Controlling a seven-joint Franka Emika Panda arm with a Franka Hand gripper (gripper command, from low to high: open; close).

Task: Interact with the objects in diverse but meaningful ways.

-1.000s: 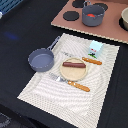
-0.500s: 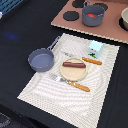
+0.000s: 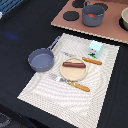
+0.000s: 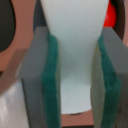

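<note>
In the wrist view my gripper point(image 4: 76, 75) has its green pads point(image 4: 54, 75) closed against a pale, light blue tapering thing that looks like the cup point(image 4: 75, 45). Brown stove board and a bit of red show behind it. The gripper and arm are out of the exterior view. There the grey long-handled saucepan point(image 3: 41, 59) sits on the striped mat's left edge. The brown sausage point(image 3: 74, 64) lies on the round wooden plate point(image 3: 75, 73). The red tomato point(image 3: 91, 14) is in a grey pot point(image 3: 93, 18) on the stove board. A small white-and-blue item point(image 3: 95, 48), perhaps a milk carton, lies on the mat.
The orange-handled fork point(image 3: 70, 82) and knife point(image 3: 90, 60) lie beside the plate. The striped mat point(image 3: 45, 90) is on a black table. The brown stove board point(image 3: 107, 27) has dark burner discs point(image 3: 71, 16). A pale bowl point(image 3: 124, 19) is at the exterior view's right edge.
</note>
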